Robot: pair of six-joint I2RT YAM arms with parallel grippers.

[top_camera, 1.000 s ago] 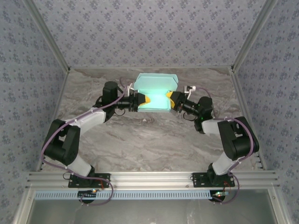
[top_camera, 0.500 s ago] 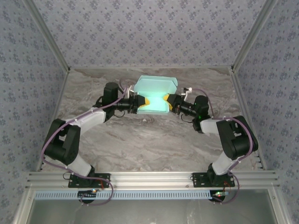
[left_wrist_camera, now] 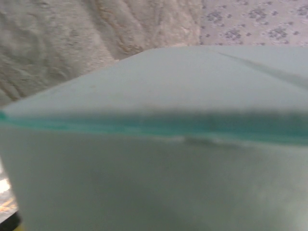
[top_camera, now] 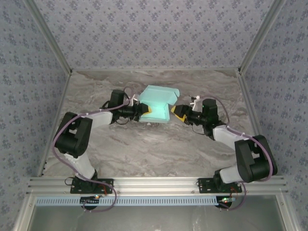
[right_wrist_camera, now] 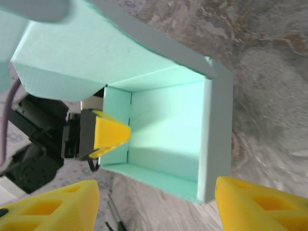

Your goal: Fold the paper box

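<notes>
The paper box point(top_camera: 159, 103) is pale aqua card, set up as an open tray with a raised lid flap, at the back middle of the table. My left gripper point(top_camera: 145, 110) is part open at its left wall. In the right wrist view one yellow finger point(right_wrist_camera: 111, 133) sits inside the paper box point(right_wrist_camera: 168, 130) and its black body stays outside. My right gripper point(top_camera: 176, 111) hangs just right of the box, open and apart from it. Its yellow fingertips point(right_wrist_camera: 53, 204) are spread wide below the box's near corner. Blurred aqua card of the paper box point(left_wrist_camera: 192, 96) lies close to the left wrist camera, hiding the jaws.
The grey marbled table point(top_camera: 144, 149) stretches toward the aluminium rail point(top_camera: 154, 183) at the near edge. Patterned walls point(top_camera: 154, 33) close in the back and both sides. A thin dark cable point(right_wrist_camera: 113, 214) hangs in a loop from the right gripper.
My right gripper has let go of the box's right wall, opened and moved lower. The box has tilted and shifted slightly left, with the left gripper still at its left wall.
</notes>
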